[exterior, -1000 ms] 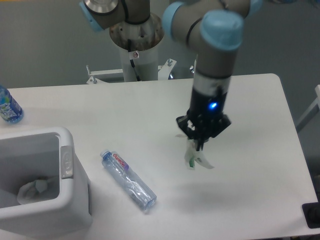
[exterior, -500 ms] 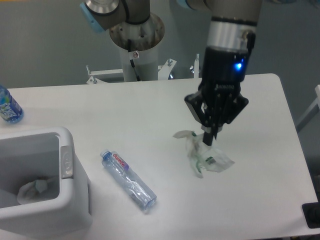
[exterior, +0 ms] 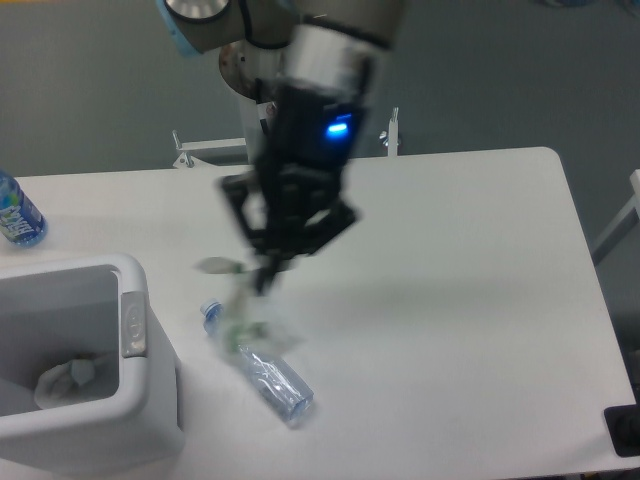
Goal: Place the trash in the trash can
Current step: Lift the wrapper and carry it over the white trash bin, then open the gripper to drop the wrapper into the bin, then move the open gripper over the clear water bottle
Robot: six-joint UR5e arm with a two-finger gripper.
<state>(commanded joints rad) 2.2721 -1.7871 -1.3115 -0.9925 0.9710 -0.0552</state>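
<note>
1. The tool [exterior: 268, 282] is hanging above the middle-left of the tabletop [exterior: 470, 300], its dark fingers pinching narrowly on the wrapper [exterior: 238, 318]; the blur makes the exact pinch hard to read.
2. The wrapper is dangling below the fingertips as a thin, crinkled, partly see-through film with a green edge; it is held by its top so the limp rest hangs free of the surface.
3. Just under the wrapper, the bottle [exterior: 268, 373] is lying on its side toward the front edge, a long clear bluish cylinder, intact, with its cap end partly hidden behind the hanging film.
4. The trash can [exterior: 150, 400] is sitting at the front-left corner, a smooth white plastic bin with rounded corners and a grey tab [exterior: 133, 324] on its near rim; some crumpled white material [exterior: 66, 378] is already lying inside.
5. In my judgement the wrapper is being carried toward the bin, and the bottle is waiting its turn.
6. A blue-labelled bottle [exterior: 17, 214] is standing at the left edge, apart from everything.
</note>
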